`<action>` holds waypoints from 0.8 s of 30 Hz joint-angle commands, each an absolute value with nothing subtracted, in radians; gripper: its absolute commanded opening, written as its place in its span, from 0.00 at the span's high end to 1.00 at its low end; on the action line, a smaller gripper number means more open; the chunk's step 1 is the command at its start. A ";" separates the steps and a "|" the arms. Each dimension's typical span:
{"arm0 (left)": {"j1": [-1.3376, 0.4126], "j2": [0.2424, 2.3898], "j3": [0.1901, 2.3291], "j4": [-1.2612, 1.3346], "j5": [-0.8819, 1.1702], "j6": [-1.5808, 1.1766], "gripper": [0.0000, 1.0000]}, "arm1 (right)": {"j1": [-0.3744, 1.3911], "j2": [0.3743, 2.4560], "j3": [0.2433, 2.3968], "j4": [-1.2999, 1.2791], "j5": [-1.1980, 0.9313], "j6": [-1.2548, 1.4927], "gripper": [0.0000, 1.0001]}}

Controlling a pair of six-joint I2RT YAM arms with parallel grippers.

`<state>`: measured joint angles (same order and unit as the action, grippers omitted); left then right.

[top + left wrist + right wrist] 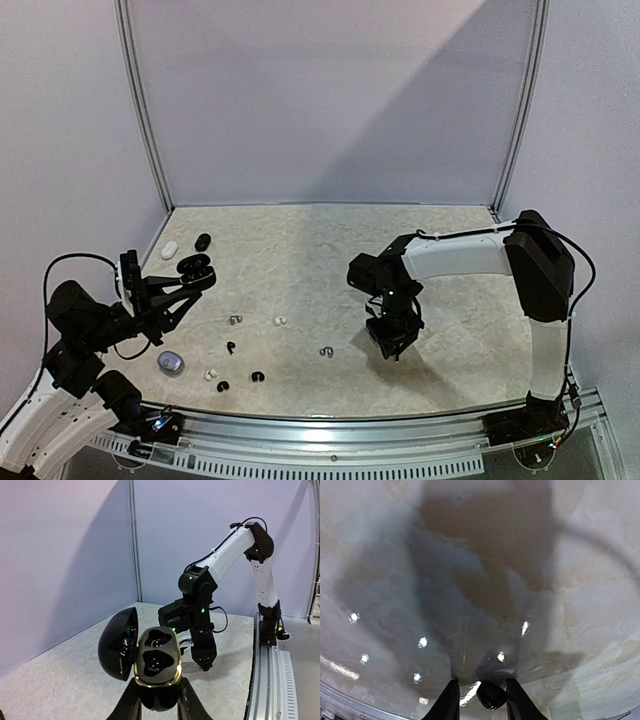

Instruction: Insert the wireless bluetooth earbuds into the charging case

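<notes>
My left gripper (190,275) is shut on an open black charging case (196,267) and holds it above the table's left side. In the left wrist view the case (157,662) has a gold rim, its lid (117,645) swung left, and two dark cavities facing up. My right gripper (390,347) points down at the table right of centre. In the right wrist view a glossy black earbud (491,695) sits between its fingers, against the right finger (517,700), with a gap to the left one. Several loose earbuds lie between the arms: silvery (235,320), white (280,321), black (258,377).
A white case (169,250) and a black case (203,241) lie at the back left. A lavender case (170,362) lies near the front left. Another silvery bud (326,351) lies left of my right gripper. The metal rail (400,450) runs along the front edge.
</notes>
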<state>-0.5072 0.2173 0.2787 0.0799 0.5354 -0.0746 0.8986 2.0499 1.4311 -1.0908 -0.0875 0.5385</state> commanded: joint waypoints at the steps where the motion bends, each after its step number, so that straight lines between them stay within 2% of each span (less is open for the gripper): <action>1: -0.495 0.200 0.267 0.060 0.543 -0.065 1.00 | 0.905 2.076 1.402 -1.071 -0.076 0.547 0.64; 4: -0.495 0.198 0.267 0.060 0.543 -0.066 1.00 | 0.904 2.075 1.416 -1.088 -0.052 0.540 0.58; 13: -0.495 0.201 0.267 0.061 0.541 -0.066 1.00 | 0.902 2.088 1.452 -1.126 0.036 0.508 0.51; 16: -0.495 0.200 0.266 0.061 0.541 -0.066 1.00 | 0.899 2.091 1.454 -1.113 0.032 0.507 0.54; 24: -0.496 0.200 0.267 0.057 0.538 -0.064 1.00 | 0.897 2.094 1.444 -1.083 -0.027 0.493 0.70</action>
